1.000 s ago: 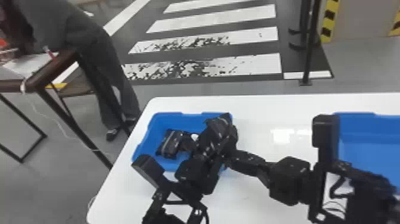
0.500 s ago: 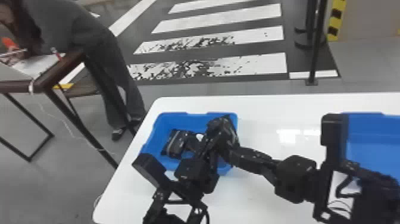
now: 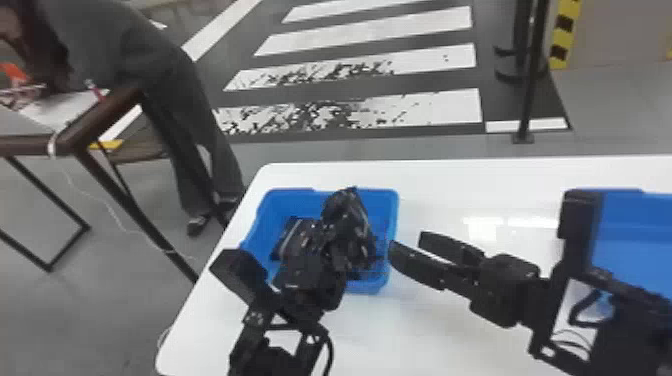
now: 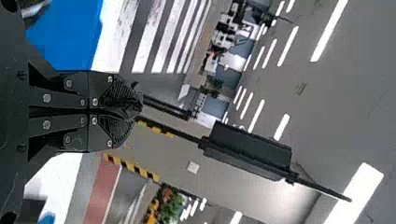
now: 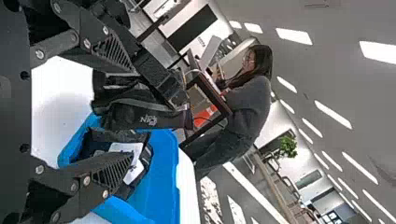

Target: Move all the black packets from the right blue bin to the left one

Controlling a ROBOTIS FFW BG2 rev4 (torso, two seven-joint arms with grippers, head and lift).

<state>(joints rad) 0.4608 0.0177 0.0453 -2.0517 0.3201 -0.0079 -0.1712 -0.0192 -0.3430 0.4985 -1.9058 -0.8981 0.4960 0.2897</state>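
Above the left blue bin [image 3: 382, 201], the left gripper [image 4: 125, 111] pinches a black packet [image 5: 140, 115], likely light, limp, best edge-held; the right gripper [image 3: 409, 243] gapes empty.

The right fingers [image 3: 417, 265] have opened, backing off the black packet [image 5: 130, 116].

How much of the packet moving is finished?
Partly done, it seems: packets lie in the left bin. Another packet is in the left gripper, above that bin, still to be released. The right bin is partly hidden, so I can't tell what remains.
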